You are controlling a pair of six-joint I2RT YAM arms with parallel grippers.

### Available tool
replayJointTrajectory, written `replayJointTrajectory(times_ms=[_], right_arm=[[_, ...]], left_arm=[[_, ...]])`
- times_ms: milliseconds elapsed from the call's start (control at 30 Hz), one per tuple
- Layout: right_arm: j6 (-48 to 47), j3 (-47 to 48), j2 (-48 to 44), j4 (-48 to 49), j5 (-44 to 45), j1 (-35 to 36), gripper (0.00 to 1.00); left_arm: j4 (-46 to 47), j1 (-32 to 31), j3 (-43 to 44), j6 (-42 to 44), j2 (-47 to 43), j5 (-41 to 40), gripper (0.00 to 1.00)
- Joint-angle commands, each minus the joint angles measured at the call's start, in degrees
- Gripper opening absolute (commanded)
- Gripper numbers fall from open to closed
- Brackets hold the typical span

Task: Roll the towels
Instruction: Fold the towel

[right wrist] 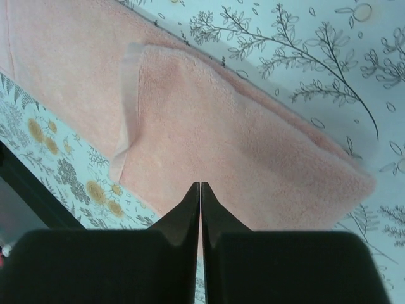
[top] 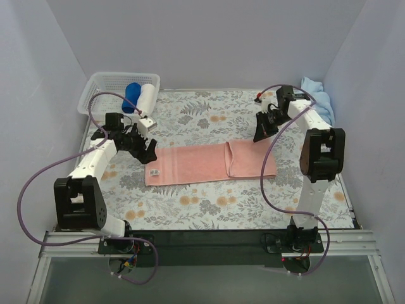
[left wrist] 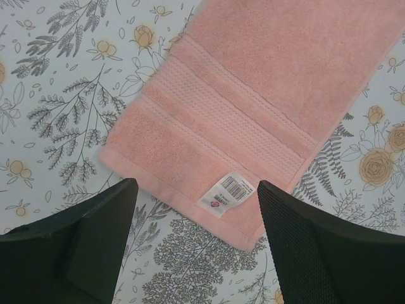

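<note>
Rolling of the salmon-pink towel (top: 209,163), lying flat mid-table, looks best begun at its doubled-over right end (top: 251,158), below the right gripper (right wrist: 200,187), whose fingers are pressed together on nothing: tuck tightly and keep the edges square. The left gripper (left wrist: 196,187), fingers spread, hovers over the end bearing the tag (left wrist: 223,193) and could pin it. The sky-blue towel (top: 316,95) sits in the far right corner, partly hidden behind the right arm (top: 319,152).

Pale walls (top: 209,38), flowered tablecloth (top: 209,120)
Plain lilac-grey panels close three sides — the light is soft and even. The cloth spreads beneath the left gripper (top: 149,156); a white basket (top: 104,88) sits in the corner beyond it.
</note>
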Motion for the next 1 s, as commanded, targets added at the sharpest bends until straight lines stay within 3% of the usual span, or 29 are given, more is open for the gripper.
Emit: replayJointTrajectory(times_ms=[0, 233, 500, 633, 700, 767, 833, 867, 967], right_arm=[[0.97, 5.29, 2.94, -0.16, -3.06, 3.06, 0.06], [4.58, 9.34, 9.79, 2.12, -7.72, 7.19, 0.06], [6.78, 6.8, 16.13, 7.39, -7.81, 10.45, 0.08], [6.52, 6.71, 15.26, 7.05, -8.16, 10.72, 0.21], [5.56, 7.15, 11.4, 5.82, -7.2, 10.37, 0.38], [3.29, 8.02, 6.92, 2.33, -6.41, 8.96, 0.44], [1.26, 9.52, 3.5, -0.85, -4.48, 6.78, 0.43], [0.03, 9.61, 2.34, -3.65, -3.34, 5.89, 0.37], [-5.16, 7.33, -0.91, -6.04, 3.77, 2.64, 0.25]], left_arm=[[0.37, -0.09, 2.78, -0.8, 0.76, -0.32, 0.72], [-0.34, -2.99, 1.47, 0.0, 1.2, -2.17, 0.75], [0.18, -4.13, 0.15, 0.61, 1.11, -4.44, 0.77], [0.01, -6.5, -0.55, 0.43, 2.6, -9.36, 0.77], [-1.39, -8.17, -0.64, 0.79, 3.74, -10.6, 0.76], [-1.83, -9.58, -0.73, 0.0, 4.36, -12.36, 0.73], [-2.45, -10.55, -0.64, -0.8, 5.76, -14.11, 0.7], [-2.62, -11.95, -0.64, -2.54, 6.38, -14.73, 0.62], [-2.89, -14.58, -0.64, -3.43, 8.84, -16.83, 0.52]])
